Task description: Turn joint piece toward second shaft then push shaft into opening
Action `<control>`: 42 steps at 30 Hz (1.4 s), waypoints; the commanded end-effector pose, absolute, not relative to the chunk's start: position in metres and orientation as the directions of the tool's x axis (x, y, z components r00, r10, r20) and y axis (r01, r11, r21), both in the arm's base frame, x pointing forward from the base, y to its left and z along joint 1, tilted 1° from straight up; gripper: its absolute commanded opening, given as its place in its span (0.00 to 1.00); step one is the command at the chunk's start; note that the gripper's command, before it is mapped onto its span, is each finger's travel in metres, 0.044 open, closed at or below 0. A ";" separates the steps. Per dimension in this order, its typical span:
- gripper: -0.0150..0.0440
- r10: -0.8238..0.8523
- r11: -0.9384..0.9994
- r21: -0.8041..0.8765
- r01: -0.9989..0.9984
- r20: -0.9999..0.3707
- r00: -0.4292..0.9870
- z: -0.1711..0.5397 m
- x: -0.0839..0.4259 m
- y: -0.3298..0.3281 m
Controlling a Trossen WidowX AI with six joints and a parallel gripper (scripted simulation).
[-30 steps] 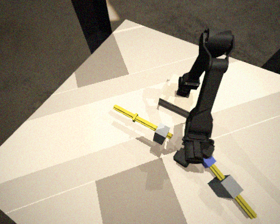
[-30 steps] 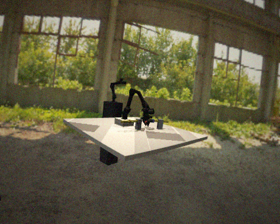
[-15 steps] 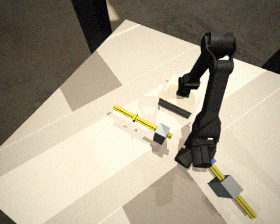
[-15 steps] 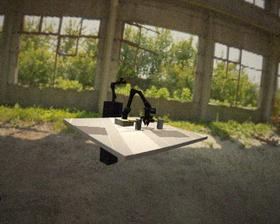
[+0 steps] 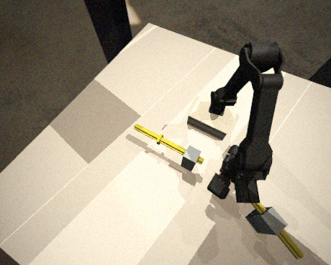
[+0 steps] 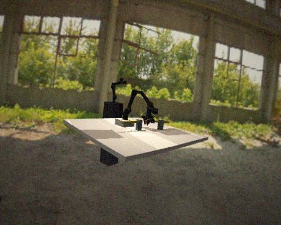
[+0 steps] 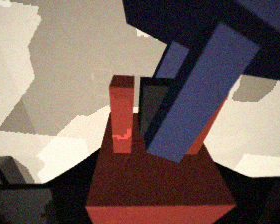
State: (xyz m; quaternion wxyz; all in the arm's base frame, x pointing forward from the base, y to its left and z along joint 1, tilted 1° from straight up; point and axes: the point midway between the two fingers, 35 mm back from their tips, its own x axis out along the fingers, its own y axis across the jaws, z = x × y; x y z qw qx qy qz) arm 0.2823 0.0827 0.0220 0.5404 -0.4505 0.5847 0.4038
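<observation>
Joint piece point(image 6: 146, 121) point(image 7: 161, 182): beyond second block point(image 5: 193, 154) point(image 6: 138, 125), well apart
Second shaft point(image 5: 173, 144) point(image 6: 130, 121): through that block, short end clawward
Claw point(image 5: 224, 176) point(image 6: 146, 121) point(image 7: 141, 144): gripping joint piece

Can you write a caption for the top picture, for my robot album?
A black robot arm reaches over the table, near two gray blocks with yellow shafts.
</observation>
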 end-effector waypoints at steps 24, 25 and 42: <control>0.25 -0.171 0.245 -0.006 -0.970 -0.985 -0.037 0.029 0.283 0.080; 0.25 -0.172 0.245 -0.005 -0.970 -0.984 -0.038 0.029 0.283 0.080; 0.25 -0.171 0.247 -0.002 -0.969 -0.984 -0.041 0.029 0.283 0.079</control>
